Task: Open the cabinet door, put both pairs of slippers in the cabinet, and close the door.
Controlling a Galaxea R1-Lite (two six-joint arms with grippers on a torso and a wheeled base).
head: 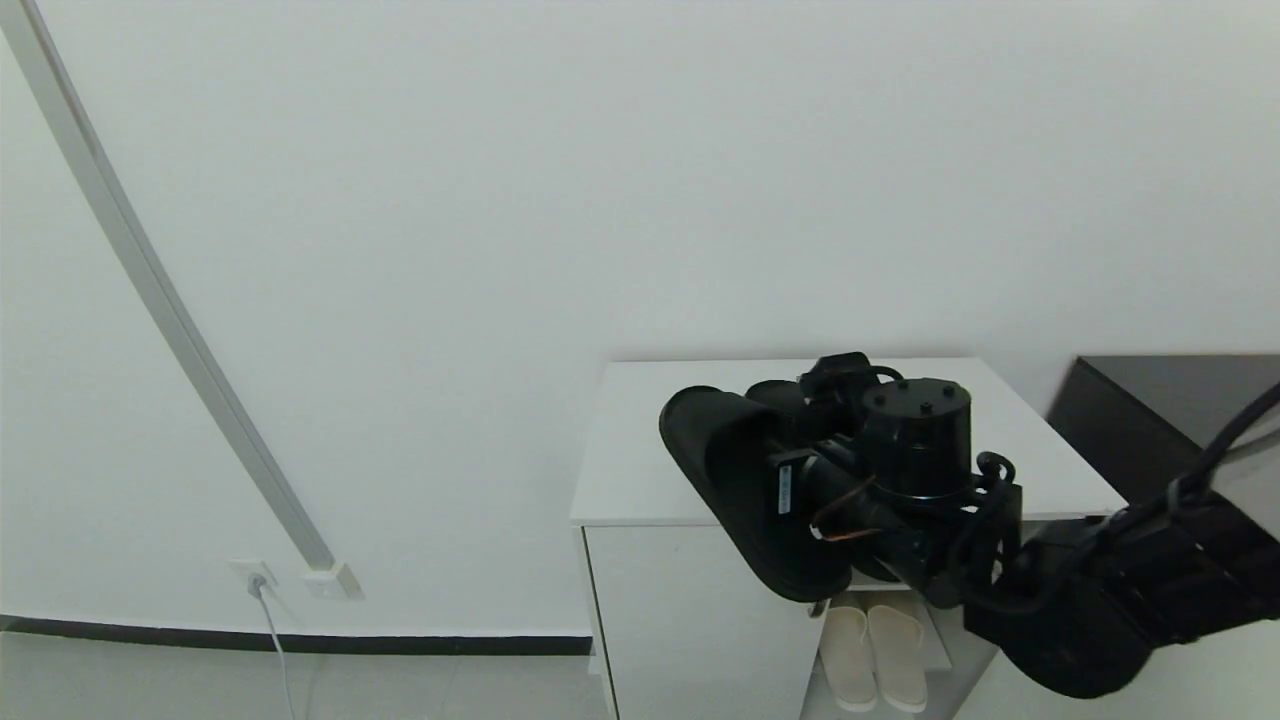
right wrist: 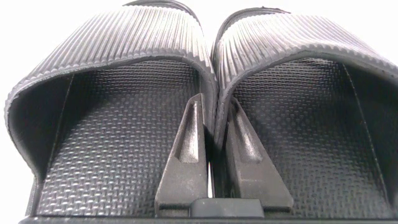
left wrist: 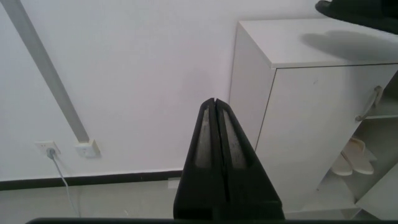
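— Right gripper (right wrist: 215, 107) first: what has it got?

— Its two fingers (right wrist: 186, 155) are pinched onto the touching inner side walls of the black slippers (right wrist: 124, 124). Both shoes hang from one grasp, side by side.

— Where does that pair sit in the head view?

— Lower centre, a little right of the middle. It is held in the air in front of the cabinet (head: 640, 450), overlapping its white top and front edge.

— And the other pair?

— Pale slippers (head: 872, 655) lie side by side on a shelf (head: 940, 650) inside the cabinet's open right half, at the bottom edge of the frame. The left door panel (head: 700, 620) lies flat and shut.

— Left gripper (left wrist: 216, 107)?

— Fingers pressed together with nothing between them. It is apart from the cabinet and points at the wall beside it.

— Anything else around?

— A wall socket (head: 252, 575) with a cable (head: 280, 650) sits at lower left. A grey strip (head: 150, 280) runs diagonally up the wall to the upper left, and a dark unit (head: 1170, 400) stands at the right edge.
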